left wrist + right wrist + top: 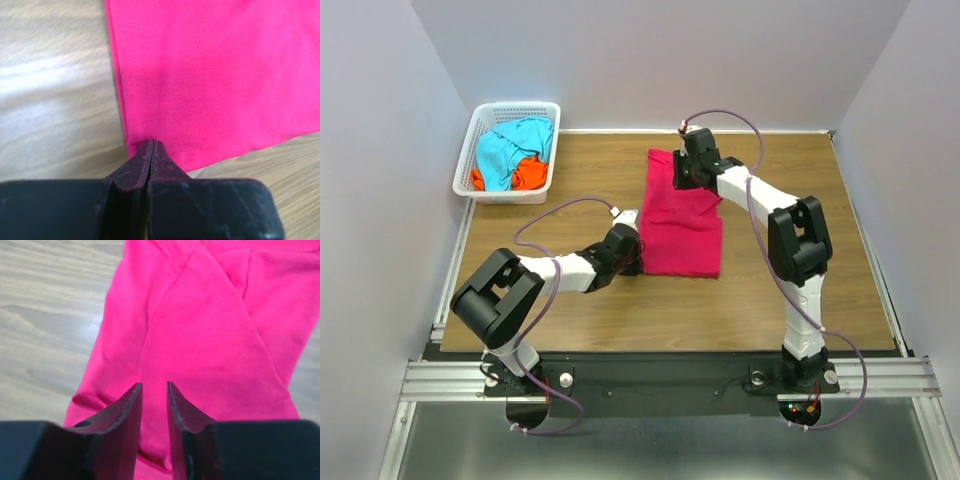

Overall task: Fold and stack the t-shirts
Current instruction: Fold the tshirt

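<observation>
A crimson-pink t-shirt (682, 228) lies partly folded in the middle of the table, with a sleeve flap folded in over its body (200, 325). My left gripper (638, 262) is at the shirt's near left corner (210, 80). It is shut (152, 142), its tips sit on the hem, and only a dark seam shows between the pads. My right gripper (681, 181) hovers over the far part of the shirt. It is open (154, 385) by a narrow gap, with only cloth showing below. A turquoise-blue t-shirt (510, 145) and an orange t-shirt (530, 176) lie crumpled in the basket.
A white lattice basket (480, 128) stands at the far left corner of the wooden table (775, 303). Grey walls close in the left, right and far sides. A metal rail (650, 375) runs along the near edge by the arm bases.
</observation>
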Controlling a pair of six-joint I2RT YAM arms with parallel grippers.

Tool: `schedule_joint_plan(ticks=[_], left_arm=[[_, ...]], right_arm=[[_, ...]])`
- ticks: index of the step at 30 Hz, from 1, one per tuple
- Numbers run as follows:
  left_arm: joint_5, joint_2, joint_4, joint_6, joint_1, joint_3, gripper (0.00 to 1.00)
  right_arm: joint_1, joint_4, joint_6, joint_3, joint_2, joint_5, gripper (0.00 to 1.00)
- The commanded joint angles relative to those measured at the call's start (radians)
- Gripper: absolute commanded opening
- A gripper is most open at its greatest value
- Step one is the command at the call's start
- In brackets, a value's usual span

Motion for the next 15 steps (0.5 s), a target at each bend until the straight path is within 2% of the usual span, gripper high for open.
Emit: schedule_joint_plan(ticks=[1, 3, 4, 5, 6, 7, 12, 13, 15], left_arm=[[-0.041, -0.095, -0.130, 0.027, -0.001, -0.005, 0.08], [-0.055, -0.146, -0.158, 0.042, -0.001, 0.021, 0.16], [-0.067, -0.163, -0.164, 0.046, -0.001, 0.028, 0.24], [-0.067, -0.177, -0.172, 0.050, -0.001, 0.036, 0.28], [-0.066, -0.190, -0.176, 0.057, -0.001, 0.044, 0.39], [-0.058, -0.219, -0.182, 0.065, -0.001, 0.054, 0.43], [0.051, -0.254, -0.129, 0.089, 0.000, 0.053, 0.44], [0.104, -0.246, -0.111, 0.091, 0.002, 0.050, 0.43], [0.141, -0.228, -0.072, 0.082, 0.005, 0.041, 0.33]], right_arm=[[-0.018, 0.024, 0.034, -0.122, -0.160, -0.099, 0.34], [-0.026, 0.026, 0.051, -0.201, -0.244, -0.169, 0.35], [-0.030, 0.027, 0.047, -0.272, -0.272, -0.245, 0.37], [-0.029, 0.029, 0.030, -0.313, -0.296, -0.284, 0.37], [-0.029, 0.032, 0.028, -0.348, -0.351, -0.315, 0.37], [-0.030, 0.038, 0.021, -0.418, -0.377, -0.380, 0.38], [-0.029, 0.084, 0.010, -0.586, -0.491, -0.601, 0.38], [-0.029, 0.099, 0.016, -0.606, -0.496, -0.665, 0.38], [-0.029, 0.142, 0.024, -0.653, -0.496, -0.720, 0.37]])
